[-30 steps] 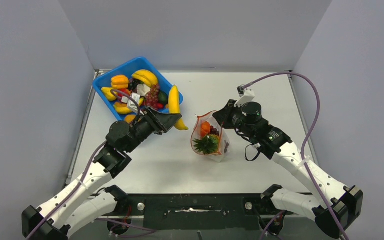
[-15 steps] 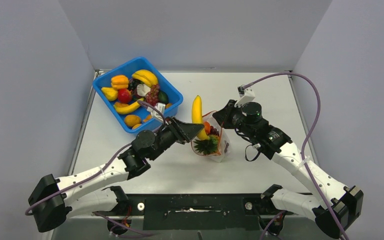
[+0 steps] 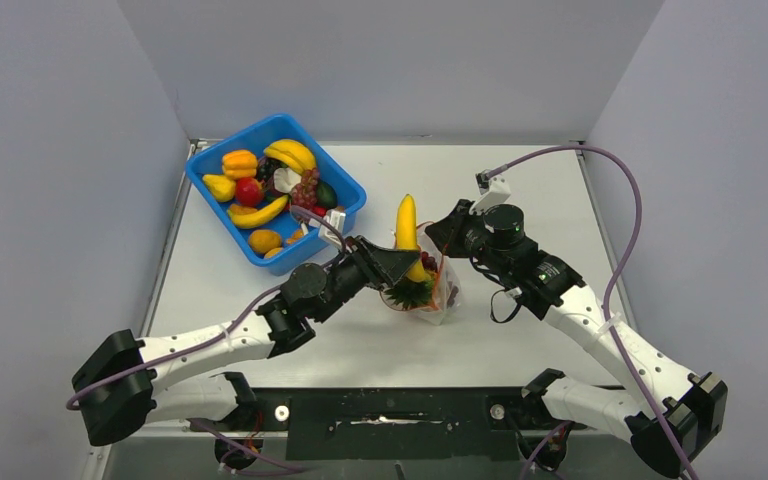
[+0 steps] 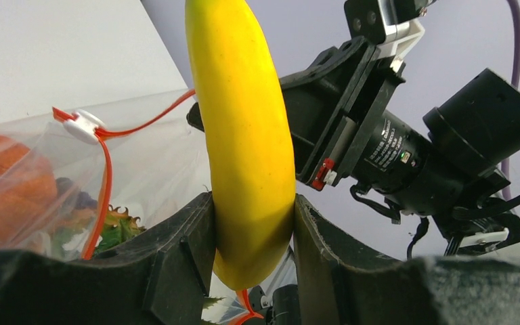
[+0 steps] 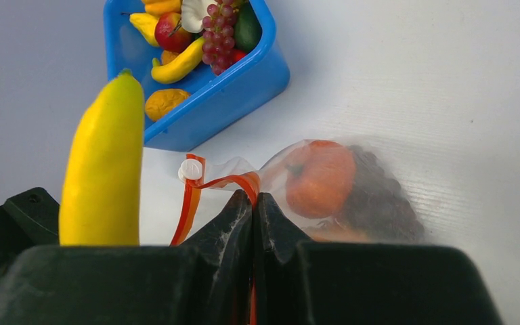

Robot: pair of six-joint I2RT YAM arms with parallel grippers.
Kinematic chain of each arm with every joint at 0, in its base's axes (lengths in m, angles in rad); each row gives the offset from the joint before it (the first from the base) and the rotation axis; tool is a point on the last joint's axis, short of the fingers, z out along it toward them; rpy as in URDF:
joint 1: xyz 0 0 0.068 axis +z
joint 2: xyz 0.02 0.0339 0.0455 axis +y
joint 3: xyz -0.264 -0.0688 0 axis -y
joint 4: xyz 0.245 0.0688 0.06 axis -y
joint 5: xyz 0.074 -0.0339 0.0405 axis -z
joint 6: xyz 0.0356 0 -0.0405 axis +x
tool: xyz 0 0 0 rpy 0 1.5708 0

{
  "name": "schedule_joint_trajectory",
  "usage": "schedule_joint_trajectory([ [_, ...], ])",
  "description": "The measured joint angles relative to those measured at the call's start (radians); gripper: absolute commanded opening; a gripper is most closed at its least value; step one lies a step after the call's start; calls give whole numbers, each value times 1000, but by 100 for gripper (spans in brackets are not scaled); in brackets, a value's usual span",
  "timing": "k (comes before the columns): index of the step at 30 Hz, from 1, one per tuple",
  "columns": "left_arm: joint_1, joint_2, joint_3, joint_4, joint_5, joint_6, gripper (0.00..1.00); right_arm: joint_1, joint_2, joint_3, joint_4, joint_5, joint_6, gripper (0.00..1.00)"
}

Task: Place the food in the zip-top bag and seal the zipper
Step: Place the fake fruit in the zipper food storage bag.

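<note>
1. The blue bin [image 3: 332, 163] holds loose food [image 3: 260, 212], at 10 o'clock from the zip-top bag [image 3: 447, 290].
2. The left gripper [image 4: 252, 223] pinches a banana [image 3: 406, 225] upright over the bag mouth.
3. The zip-top bag stands mid-table, with food inside.
4. The right gripper [image 5: 252, 203] is clamped on the zipper [image 5: 191, 193], at the bag's 1 o'clock.

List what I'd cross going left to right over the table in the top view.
blue bin → banana held by the left gripper → zip-top bag → right gripper, shut on the bag's mouth edge.
</note>
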Motion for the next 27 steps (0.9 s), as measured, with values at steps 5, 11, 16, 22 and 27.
schedule_joint_trajectory([
  [5,-28,26,0,2,-4,1,46,0,0,0,0,0,0,0],
  [11,-37,22,0,-41,-27,13,53,0,0,0,0,0,0,0],
  [16,-37,-13,0,-119,-69,33,54,0,0,0,0,0,0,0],
  [22,-37,-53,0,-151,-111,51,44,1,0,0,0,0,0,0],
  [27,-37,-44,8,-171,-106,69,39,1,0,0,1,0,0,0],
])
